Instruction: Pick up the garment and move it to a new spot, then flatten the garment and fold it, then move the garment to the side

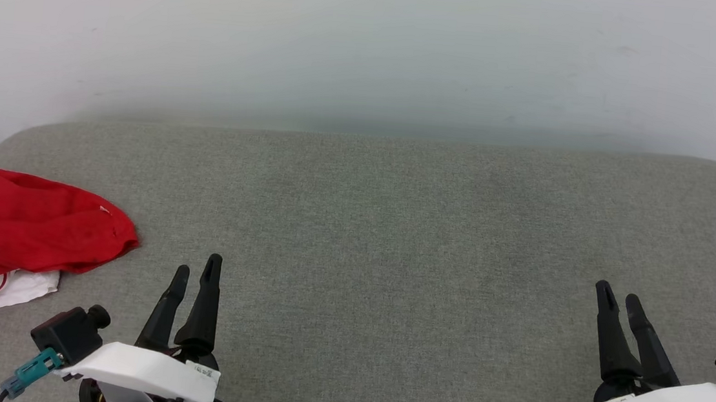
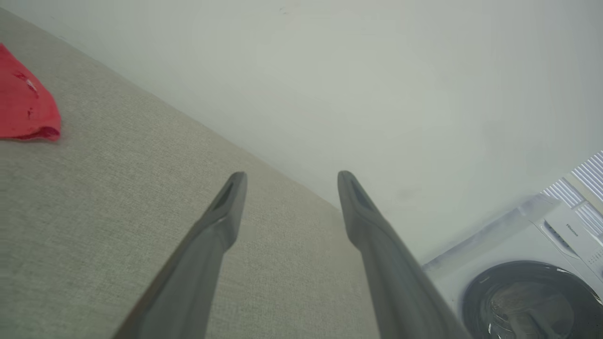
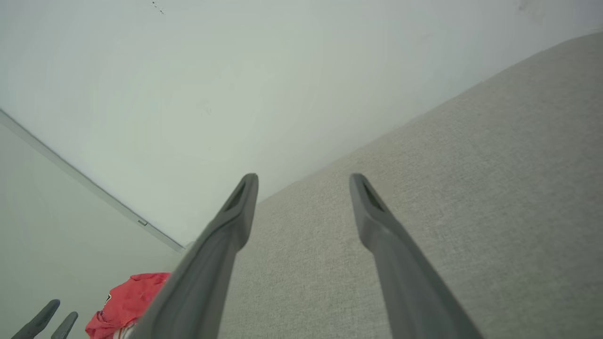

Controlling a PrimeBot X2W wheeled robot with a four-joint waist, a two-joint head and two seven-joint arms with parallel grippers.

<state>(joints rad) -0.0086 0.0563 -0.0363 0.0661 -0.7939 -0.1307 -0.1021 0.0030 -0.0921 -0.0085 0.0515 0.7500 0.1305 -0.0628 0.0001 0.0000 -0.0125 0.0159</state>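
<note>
Well, the garment (image 1: 25, 230) lies in a crumpled red heap at the robot's far left end of the grey fabric cushion (image 1: 394, 230), apart from both grippers. A white sleeve with red striped trim pokes out from under its near edge. On the heap's left side there is a scrap of black print outlined in white, but the head view's border cuts it off and too little shows to read. That same border slices off part of the shirt, so its full shape cannot be made out. From the left wrist view one red corner (image 2: 23, 108) rests on the cushion; from the right wrist view the heap (image 3: 127, 301) sits partly behind a finger. The left gripper (image 1: 199, 265) hovers just right of the shirt, fingers spread and holding nothing (image 2: 292, 175); its tips also show in the right wrist view (image 3: 63, 309). The right gripper (image 1: 618, 293) hangs well away at the other end, likewise parted and empty (image 3: 304, 176). A small white sticker on the left wrist housing is too tiny to read. Behind the cushion stands a pale wall (image 1: 371, 47). Off the cushion's right end is a white front-loading washing machine (image 2: 527, 282), whose faint panel lettering seems to read "Hisense".
</note>
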